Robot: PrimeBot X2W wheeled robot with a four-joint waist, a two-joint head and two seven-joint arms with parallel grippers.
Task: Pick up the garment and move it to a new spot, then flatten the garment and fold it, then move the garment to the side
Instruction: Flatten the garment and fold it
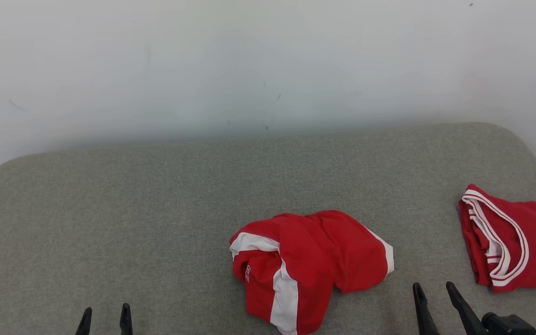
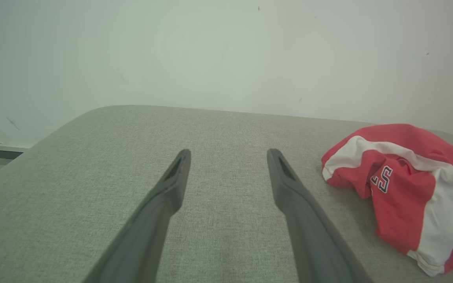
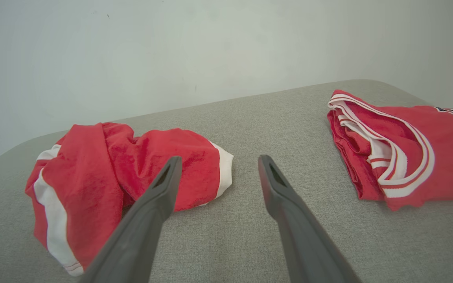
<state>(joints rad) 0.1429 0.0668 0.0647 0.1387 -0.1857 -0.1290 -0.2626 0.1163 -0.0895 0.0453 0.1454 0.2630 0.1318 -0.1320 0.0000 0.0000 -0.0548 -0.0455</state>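
A crumpled red garment [image 1: 305, 265] with white stripes lies bunched near the front middle of the grey padded table [image 1: 156, 209]. The left wrist view has this garment [image 2: 407, 188] at its right, and the right wrist view has the garment [image 3: 128, 184] at its left. My left gripper [image 1: 105, 316] stands open low at the front left, well apart from the cloth, with nothing between its fingers [image 2: 171, 184]. My right gripper [image 1: 433, 291] is open just right of the garment, not touching it, fingers [image 3: 277, 184] empty.
A folded red jersey [image 1: 514, 237] with white trim and dark lettering lies at the table's right edge; this jersey [image 3: 399, 157] sits right of my right gripper. A pale wall [image 1: 268, 65] rises behind the table. Bare grey surface spreads over the left half and the back.
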